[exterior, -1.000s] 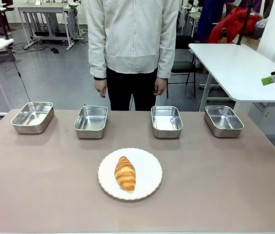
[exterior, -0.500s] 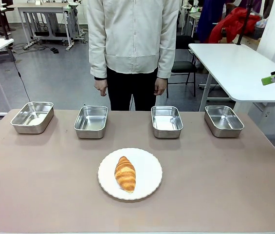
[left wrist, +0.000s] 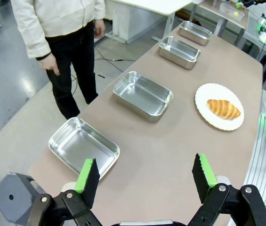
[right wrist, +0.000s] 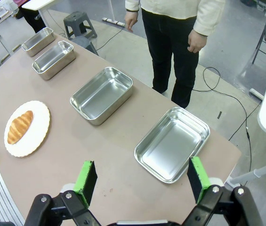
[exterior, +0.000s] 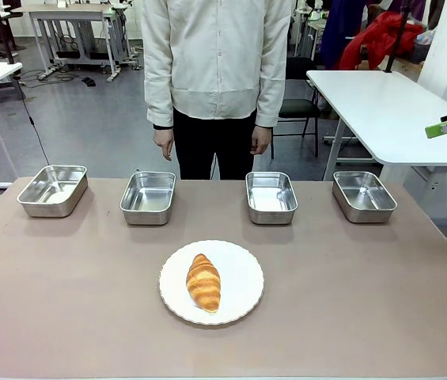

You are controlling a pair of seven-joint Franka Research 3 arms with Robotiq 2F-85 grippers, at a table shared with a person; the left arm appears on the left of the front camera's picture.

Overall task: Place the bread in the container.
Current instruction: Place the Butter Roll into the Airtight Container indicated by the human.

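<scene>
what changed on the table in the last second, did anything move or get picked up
Nothing visibly changed. The golden-brown croissant still lies on the round white scallop-edged plate, the four shiny rectangular steel pans sit empty in their row at the far side, the person's hands hang down, and the left gripper and the right gripper stay open and empty.

The front camera is sitting at the surface's point(exterior: 65, 317) near edge, facing the person point(exterior: 215, 63) at the far edge. The left wrist camera is hanging high over the surface's left end, looking past the left gripper point(left wrist: 144, 167) along the row of pans point(left wrist: 143, 94). The right wrist camera is mirroring it from the right end, past the right gripper point(right wrist: 142, 169). All three are sharing the croissant point(exterior: 203, 282) on its plate point(exterior: 243, 277).
</scene>
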